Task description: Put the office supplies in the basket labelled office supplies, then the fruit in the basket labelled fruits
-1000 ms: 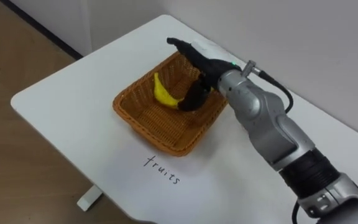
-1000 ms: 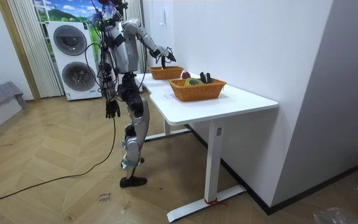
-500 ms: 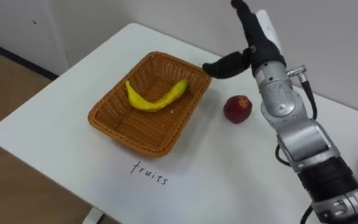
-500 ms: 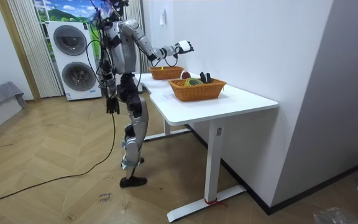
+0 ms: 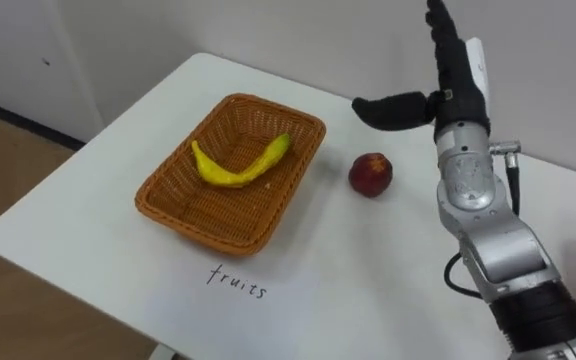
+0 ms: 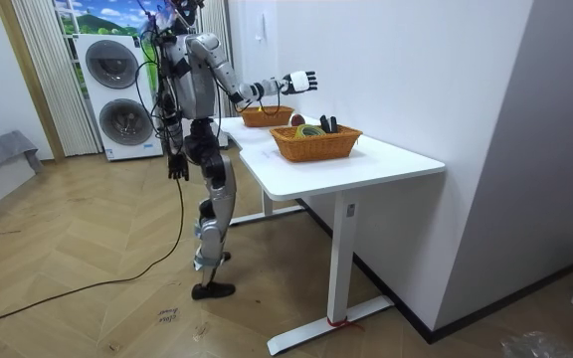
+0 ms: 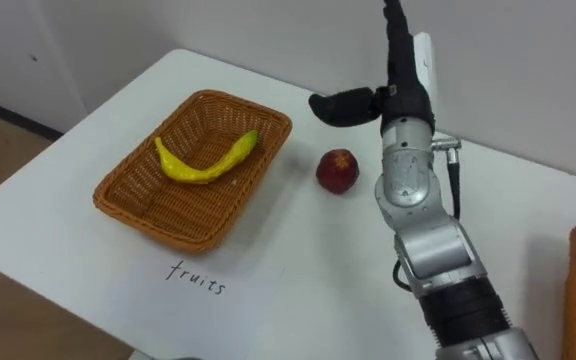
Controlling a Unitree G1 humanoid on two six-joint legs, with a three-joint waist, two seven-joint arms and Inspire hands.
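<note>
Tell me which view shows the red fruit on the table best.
The left eye view: the red fruit lies whole, close, beside the basket. The right eye view shows it much the same; the room view, just a red speck.

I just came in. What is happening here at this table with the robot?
The robot stands at the white table, sorting fruit. Its right hand is raised above the tabletop, open and holding nothing. A banana lies inside the wicker basket. A red apple sits on the table beside that basket, not yet sorted. A second basket stands farther along the table. The left hand hangs at the robot's side.
</note>
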